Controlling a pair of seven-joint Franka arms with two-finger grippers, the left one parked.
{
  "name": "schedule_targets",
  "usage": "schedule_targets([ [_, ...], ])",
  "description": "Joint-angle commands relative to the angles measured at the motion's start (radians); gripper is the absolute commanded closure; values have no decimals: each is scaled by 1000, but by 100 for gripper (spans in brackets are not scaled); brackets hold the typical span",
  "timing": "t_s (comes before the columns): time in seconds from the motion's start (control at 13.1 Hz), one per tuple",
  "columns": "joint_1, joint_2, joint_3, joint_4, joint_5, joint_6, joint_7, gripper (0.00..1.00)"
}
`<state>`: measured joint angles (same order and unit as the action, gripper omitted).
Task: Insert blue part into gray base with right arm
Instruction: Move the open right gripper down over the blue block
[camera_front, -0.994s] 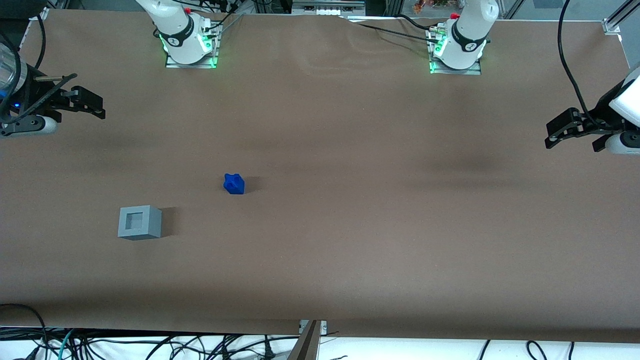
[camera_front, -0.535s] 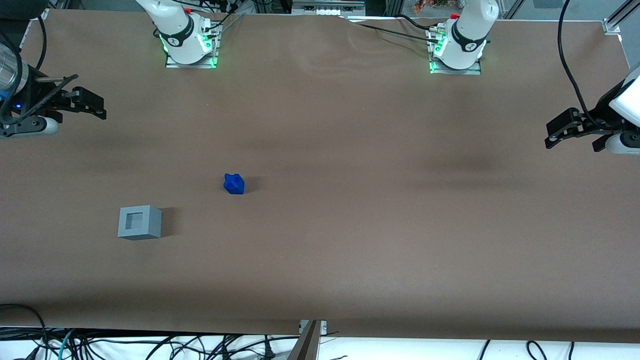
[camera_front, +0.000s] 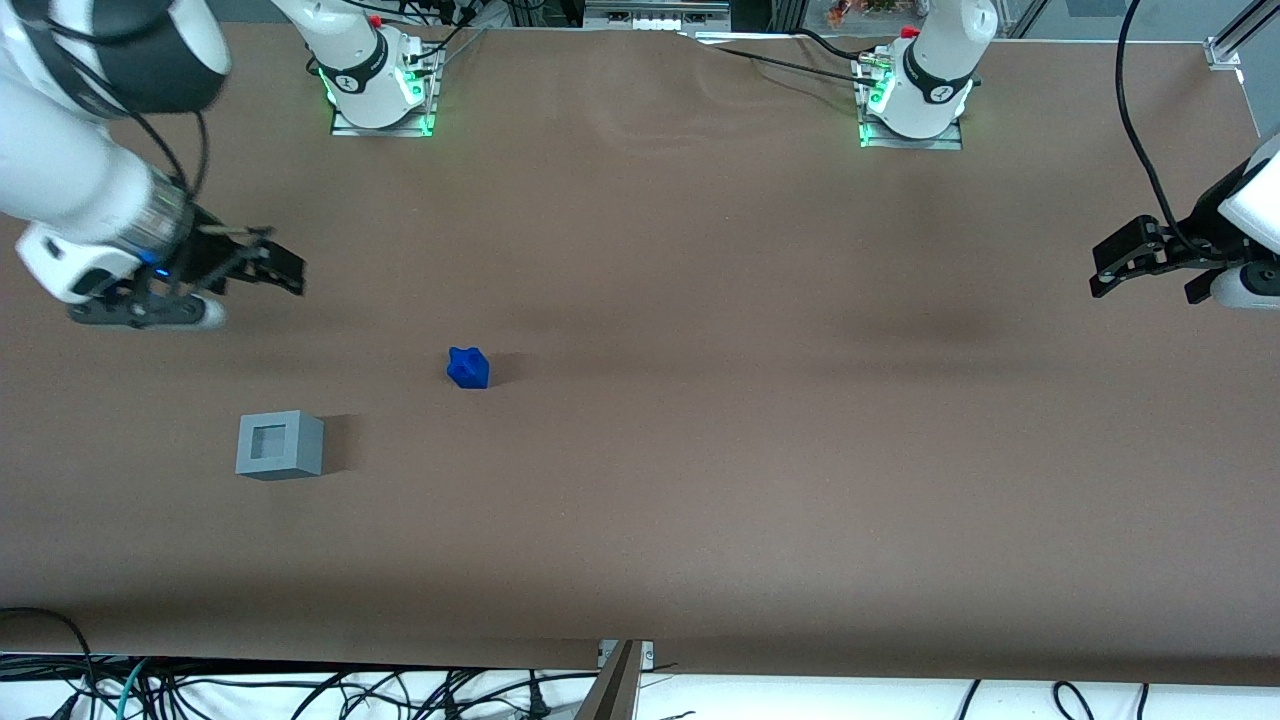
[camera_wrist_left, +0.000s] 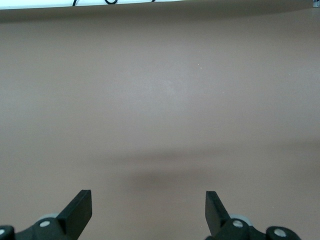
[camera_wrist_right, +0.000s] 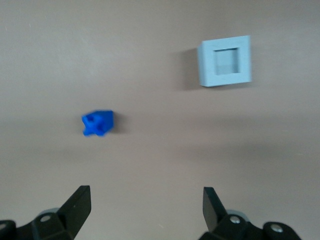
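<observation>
The right arm's gripper (camera_front: 285, 272) hangs above the brown surface (camera_front: 700, 450), fingers (camera_wrist_right: 79, 202) spread apart and holding nothing. The blue part (camera_front: 468, 368) lies nearer the front camera; the gray base (camera_front: 279, 445) sits nearer still, well apart from it.

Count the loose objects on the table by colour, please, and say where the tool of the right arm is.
Blue: 1, the blue part, on the table, apart from the base.
Gray: 1, the gray base, its top recess empty.
Total: 2.
The right arm's tool hangs open above the table, farther from the front camera than both objects, holding nothing.
</observation>
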<state>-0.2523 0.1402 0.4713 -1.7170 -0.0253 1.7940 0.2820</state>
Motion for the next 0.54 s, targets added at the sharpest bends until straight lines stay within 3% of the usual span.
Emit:
schedule_targets([
  [0.0, 4, 88, 56, -41, -2, 149, 164, 1],
  [0.15, 45, 114, 69, -133, -27, 339, 242, 1],
  [0.46, 73, 203, 110, -225, -212, 523, 416, 1],
])
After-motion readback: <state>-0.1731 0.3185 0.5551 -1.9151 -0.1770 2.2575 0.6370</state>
